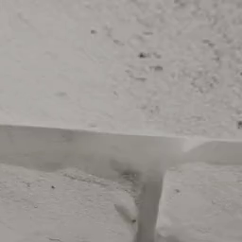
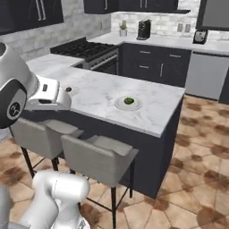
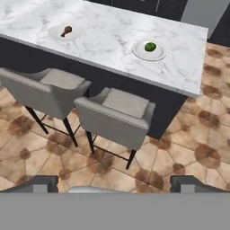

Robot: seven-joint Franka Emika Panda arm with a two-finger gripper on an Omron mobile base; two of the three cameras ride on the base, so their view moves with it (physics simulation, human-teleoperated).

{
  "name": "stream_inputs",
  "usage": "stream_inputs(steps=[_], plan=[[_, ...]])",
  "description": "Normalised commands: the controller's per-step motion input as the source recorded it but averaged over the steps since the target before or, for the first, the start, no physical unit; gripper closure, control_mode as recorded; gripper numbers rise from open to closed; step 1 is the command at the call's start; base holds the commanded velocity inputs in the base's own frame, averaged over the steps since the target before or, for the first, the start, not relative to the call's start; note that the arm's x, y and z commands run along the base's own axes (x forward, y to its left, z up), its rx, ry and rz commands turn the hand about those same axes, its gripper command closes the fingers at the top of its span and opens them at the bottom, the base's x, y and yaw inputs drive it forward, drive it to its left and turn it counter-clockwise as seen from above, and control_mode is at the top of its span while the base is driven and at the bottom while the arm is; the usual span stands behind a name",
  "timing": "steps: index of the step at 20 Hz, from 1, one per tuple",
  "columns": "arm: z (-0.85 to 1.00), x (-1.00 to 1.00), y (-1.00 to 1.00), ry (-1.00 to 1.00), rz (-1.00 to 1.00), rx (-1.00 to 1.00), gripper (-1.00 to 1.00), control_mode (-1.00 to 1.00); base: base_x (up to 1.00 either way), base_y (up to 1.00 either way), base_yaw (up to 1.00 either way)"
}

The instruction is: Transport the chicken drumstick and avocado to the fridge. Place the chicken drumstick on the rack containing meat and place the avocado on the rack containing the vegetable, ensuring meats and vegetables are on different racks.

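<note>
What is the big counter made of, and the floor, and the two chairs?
The counter looks like polished white marble: grey veins run through it. The floor seems to be brown stone or ceramic tiles, blotchy with dark joints. The two chairs look padded in grey fabric, on thin dark legs, probably metal.

No readable text, labels, brands, numbers or signs anywhere. Plain white marble on the island counter (image 2: 147, 117), blank white plates (image 3: 148, 53), unmarked dark cabinet fronts (image 2: 152, 67), bare grey stool seats (image 3: 123, 105). Small black appliances on the far counter (image 2: 144, 29) too small and blurred for any marking. Mottled grey surface (image 1: 118, 71) in the left base view without lettering.
</note>
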Motion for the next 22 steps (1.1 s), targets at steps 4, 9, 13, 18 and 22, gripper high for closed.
stream_inputs(steps=[4, 9, 13, 18, 22], plan=[[0.00, 0.00, 0.00, 0.00, 0.00, 0.00, -1.00, 1.00, -0.47, -1.00, 0.53], [0.00, 0.00, 0.00, 0.00, 0.00, 0.00, -1.00, 1.00, -0.45, -1.00, 0.56], [0.00, 0.00, 0.00, 0.00, 0.00, 0.00, -1.00, 1.00, -0.09, -1.00, 0.51], [0.00, 0.00, 0.00, 0.00, 0.00, 0.00, -1.00, 1.00, -0.02, -1.00, 0.45], [0.00, 0.00, 0.00, 0.00, 0.00, 0.00, -1.00, 1.00, 0.05, -1.00, 0.44]])
